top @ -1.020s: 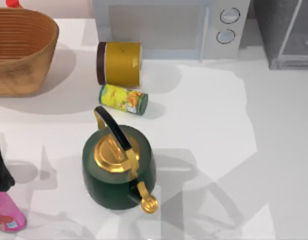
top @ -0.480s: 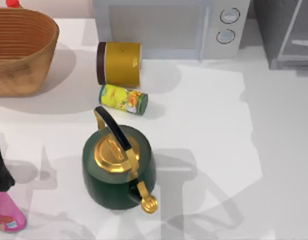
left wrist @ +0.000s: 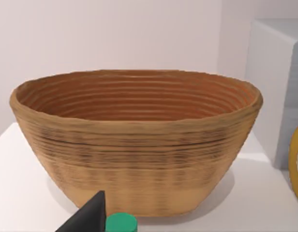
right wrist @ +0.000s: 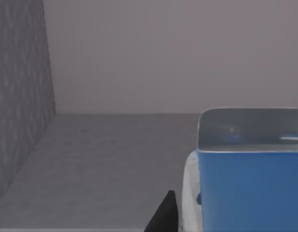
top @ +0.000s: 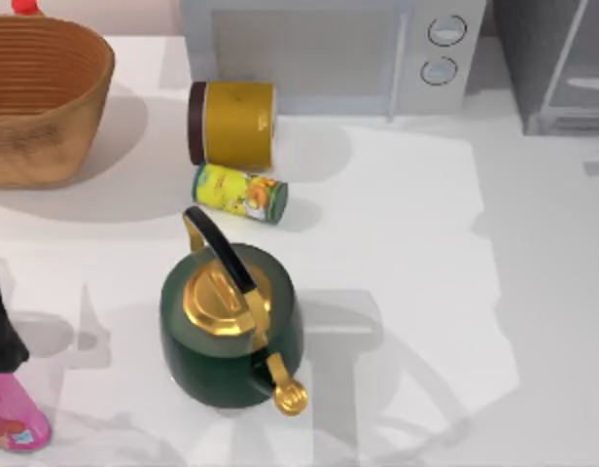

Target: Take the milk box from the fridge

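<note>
The milk box (right wrist: 250,191) stands inside the fridge (right wrist: 100,159), close to the right wrist camera, showing a blue face under a glossy pale top. A dark part of my right gripper (right wrist: 162,216) sits right beside the box, near the grey floor. From above, the fridge (top: 557,68) is the grey cabinet at the table's far right corner, with its pale-framed door panel (top: 572,49). My left arm (top: 0,321) stays at the table's left edge. A dark part of my left gripper (left wrist: 88,218) hangs in front of the basket.
A woven basket (top: 37,97) stands at the back left, a white microwave (top: 329,49) at the back middle. A yellow jar (top: 231,122) and a yellow-green can (top: 241,192) lie before it. A green kettle (top: 231,326) stands mid-table. A pink bottle (top: 13,418) is at the front left.
The arm's shadows on the table's right half have shifted toward the right and front. Nothing on the table has moved.
</note>
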Available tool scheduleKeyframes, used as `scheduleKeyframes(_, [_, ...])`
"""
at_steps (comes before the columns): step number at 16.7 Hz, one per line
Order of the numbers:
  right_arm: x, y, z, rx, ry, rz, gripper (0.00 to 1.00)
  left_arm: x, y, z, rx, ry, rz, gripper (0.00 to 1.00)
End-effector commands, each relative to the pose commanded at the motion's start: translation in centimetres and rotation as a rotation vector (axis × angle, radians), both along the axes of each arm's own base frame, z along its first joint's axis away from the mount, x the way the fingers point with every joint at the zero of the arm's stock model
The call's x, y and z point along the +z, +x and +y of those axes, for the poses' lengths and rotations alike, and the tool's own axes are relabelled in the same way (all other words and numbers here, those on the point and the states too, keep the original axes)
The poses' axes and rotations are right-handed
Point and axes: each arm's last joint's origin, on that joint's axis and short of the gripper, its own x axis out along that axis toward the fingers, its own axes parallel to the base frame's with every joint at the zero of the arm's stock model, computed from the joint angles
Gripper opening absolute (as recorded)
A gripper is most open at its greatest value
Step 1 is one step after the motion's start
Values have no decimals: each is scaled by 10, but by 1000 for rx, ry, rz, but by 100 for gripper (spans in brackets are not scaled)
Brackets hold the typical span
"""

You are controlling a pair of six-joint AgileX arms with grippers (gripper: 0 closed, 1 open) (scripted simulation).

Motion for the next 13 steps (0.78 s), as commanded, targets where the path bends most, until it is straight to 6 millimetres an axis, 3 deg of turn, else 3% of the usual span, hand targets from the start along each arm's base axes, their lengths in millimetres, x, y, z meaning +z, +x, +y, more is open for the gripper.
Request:
scheduleKeyframes(3, [1,0,3,6,3,5,0,0,0,0,0,0,0,100])
scheduleKeyframes(7, [29,-14,13,6,-4,4,0,0,0,0,0,0,0,100])
scheduleKeyframes(10, [66,-42,27,4,-11,-6,0,0,0,0,0,0,0,100])
scheduleKeyframes(13, [103,-90,45,1,-16,-27,0,0,0,0,0,0,0,100])
